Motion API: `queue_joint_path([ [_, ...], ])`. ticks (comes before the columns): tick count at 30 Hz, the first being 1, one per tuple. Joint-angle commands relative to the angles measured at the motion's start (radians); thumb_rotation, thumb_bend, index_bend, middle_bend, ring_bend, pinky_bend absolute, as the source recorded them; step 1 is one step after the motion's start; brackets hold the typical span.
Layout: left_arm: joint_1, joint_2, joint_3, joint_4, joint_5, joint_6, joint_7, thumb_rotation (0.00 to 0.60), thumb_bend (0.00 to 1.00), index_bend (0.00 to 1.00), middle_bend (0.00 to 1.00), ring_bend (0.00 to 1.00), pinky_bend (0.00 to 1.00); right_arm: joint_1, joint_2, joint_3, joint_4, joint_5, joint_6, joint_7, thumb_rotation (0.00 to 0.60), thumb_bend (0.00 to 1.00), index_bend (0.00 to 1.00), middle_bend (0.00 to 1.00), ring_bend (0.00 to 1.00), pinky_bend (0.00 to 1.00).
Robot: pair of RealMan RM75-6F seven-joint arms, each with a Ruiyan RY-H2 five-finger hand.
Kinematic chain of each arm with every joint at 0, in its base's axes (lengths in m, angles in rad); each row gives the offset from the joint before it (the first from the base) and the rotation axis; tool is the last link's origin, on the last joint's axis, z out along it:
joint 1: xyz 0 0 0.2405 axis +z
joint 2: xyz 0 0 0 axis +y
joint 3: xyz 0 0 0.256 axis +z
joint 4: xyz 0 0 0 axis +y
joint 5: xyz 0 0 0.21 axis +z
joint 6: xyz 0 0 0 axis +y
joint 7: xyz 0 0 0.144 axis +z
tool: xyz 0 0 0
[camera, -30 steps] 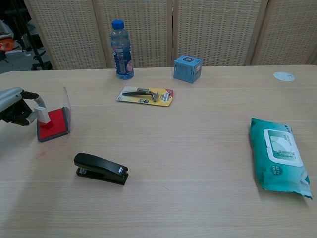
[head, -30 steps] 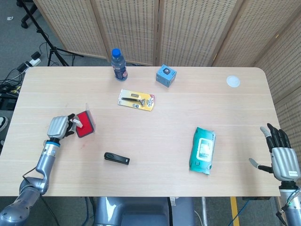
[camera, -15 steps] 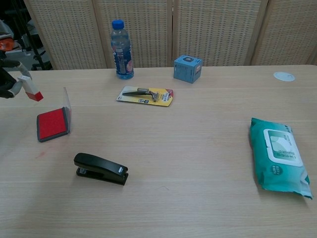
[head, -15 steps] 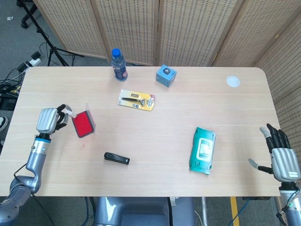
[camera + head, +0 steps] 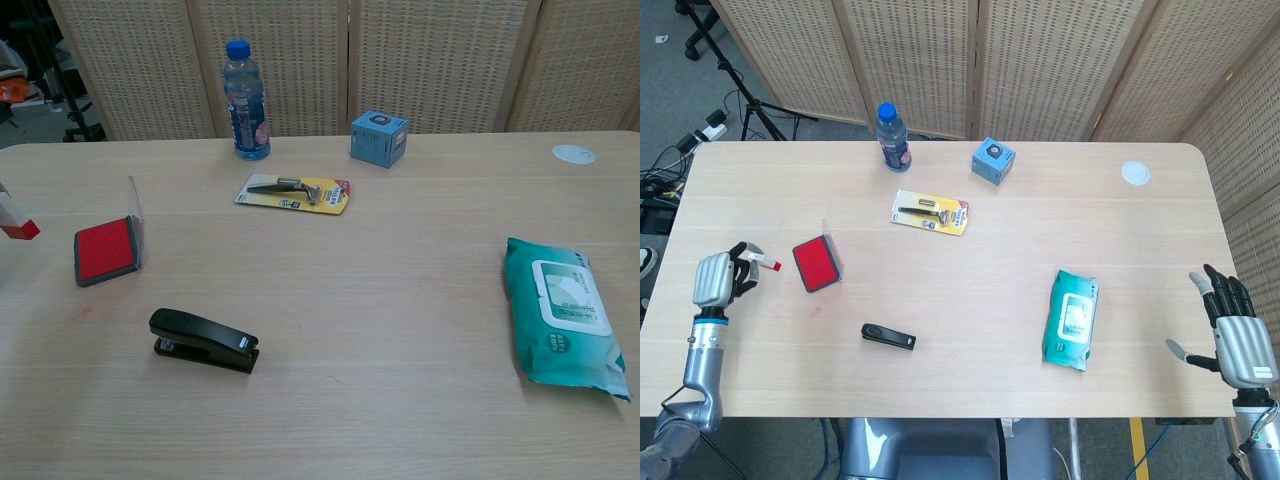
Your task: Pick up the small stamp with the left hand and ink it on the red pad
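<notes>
My left hand hovers near the table's left edge, left of the red ink pad, and pinches the small white stamp with its red face pointing toward the pad. In the chest view only the stamp shows at the left border, apart from the red ink pad, whose clear lid stands upright. My right hand sits off the table's front right corner with fingers spread and nothing in it.
A black stapler lies in front of the pad. A teal wipes pack lies right of centre. A razor pack, a water bottle, a blue box and a white disc sit further back.
My left hand has lifted the stamp off the red pad and carried it left, away from the pad. The right hand has barely moved.
</notes>
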Motion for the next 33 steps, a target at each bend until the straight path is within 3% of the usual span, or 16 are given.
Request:
queue_joint_path([
  [1, 0.006, -0.002, 0.015, 0.008, 0.009, -0.03, 0.017, 0.6, 0.57, 0.64, 1.0, 1.0, 0.99, 0.0, 0.002, -0.001, -0.001, -0.001, 0.0, 0.0, 0.6, 0.0, 0.0, 0.0, 0.0, 0.0],
  [19, 0.01, -0.057, 0.038, 0.093, 0.033, -0.058, 0.049, 0.6, 0.56, 0.64, 1.0, 1.0, 0.99, 0.002, 0.0, -0.006, 0.001, -0.003, -0.007, -0.003, 0.6, 0.0, 0.0, 0.0, 0.0, 0.0],
  [33, -0.004, -0.037, 0.037, 0.075, 0.031, -0.133, 0.044, 0.6, 0.54, 0.64, 1.0, 1.0, 0.99, 0.002, 0.004, -0.008, -0.002, -0.003, -0.01, 0.003, 0.6, 0.0, 0.0, 0.0, 0.0, 0.0],
])
